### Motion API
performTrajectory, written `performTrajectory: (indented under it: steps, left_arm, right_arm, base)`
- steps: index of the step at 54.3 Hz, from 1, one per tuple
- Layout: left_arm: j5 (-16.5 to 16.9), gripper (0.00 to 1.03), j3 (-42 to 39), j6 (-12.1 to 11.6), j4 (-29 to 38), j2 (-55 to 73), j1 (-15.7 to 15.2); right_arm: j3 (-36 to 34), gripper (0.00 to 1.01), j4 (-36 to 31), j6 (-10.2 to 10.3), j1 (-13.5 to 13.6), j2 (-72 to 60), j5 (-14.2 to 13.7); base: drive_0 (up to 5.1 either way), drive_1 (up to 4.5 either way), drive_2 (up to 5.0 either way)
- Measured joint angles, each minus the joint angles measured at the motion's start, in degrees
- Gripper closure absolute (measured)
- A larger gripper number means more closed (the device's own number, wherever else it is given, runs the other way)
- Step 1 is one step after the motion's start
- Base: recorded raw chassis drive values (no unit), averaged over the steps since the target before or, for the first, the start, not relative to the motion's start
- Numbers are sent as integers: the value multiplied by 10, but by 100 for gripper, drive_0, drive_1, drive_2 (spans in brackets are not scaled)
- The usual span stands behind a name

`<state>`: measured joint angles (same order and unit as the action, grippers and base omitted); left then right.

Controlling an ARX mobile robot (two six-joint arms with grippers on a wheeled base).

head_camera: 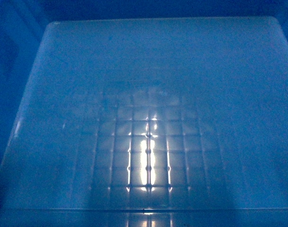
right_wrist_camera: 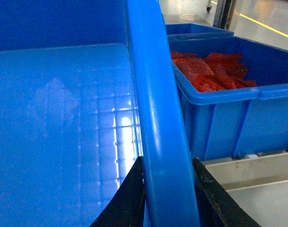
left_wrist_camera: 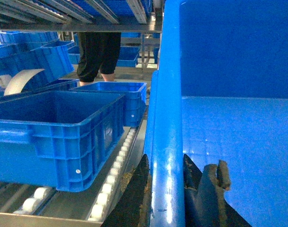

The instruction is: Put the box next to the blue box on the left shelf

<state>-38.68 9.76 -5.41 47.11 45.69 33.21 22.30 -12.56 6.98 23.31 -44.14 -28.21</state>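
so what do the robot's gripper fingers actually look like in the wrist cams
In both wrist views only the fingers show. The left gripper has dark, nearly black fingers, scuffed and worn, the inner one ragged at its tip. The right gripper has smooth black tapered fingers. No cables or markings visible.

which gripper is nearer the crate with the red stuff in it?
Right. The right gripper clamps the box rim with the red-filled crate just beside it. The left gripper grips the opposite rim, by an empty blue crate.

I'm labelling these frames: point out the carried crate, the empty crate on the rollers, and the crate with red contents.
carried crate (left_wrist_camera: 167, 118), left wrist view, on its rim.
empty crate (left_wrist_camera: 63, 137), left wrist view, on its near side wall.
crate with red contents (right_wrist_camera: 238, 118), right wrist view, on its front wall.
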Motion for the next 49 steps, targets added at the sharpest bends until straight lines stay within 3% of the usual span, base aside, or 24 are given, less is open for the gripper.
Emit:
performTrajectory:
  steps: [43, 49]
  left_arm:
    - [1, 91, 0, 0, 0, 0, 0]
    - [1, 91, 0, 0, 0, 2, 0]
  right_arm:
    - [0, 81, 0, 0, 0, 0, 0]
    - [0, 81, 1, 0, 0, -2, 1]
  base:
    - [-6, 423, -434]
    - [0, 0, 0]
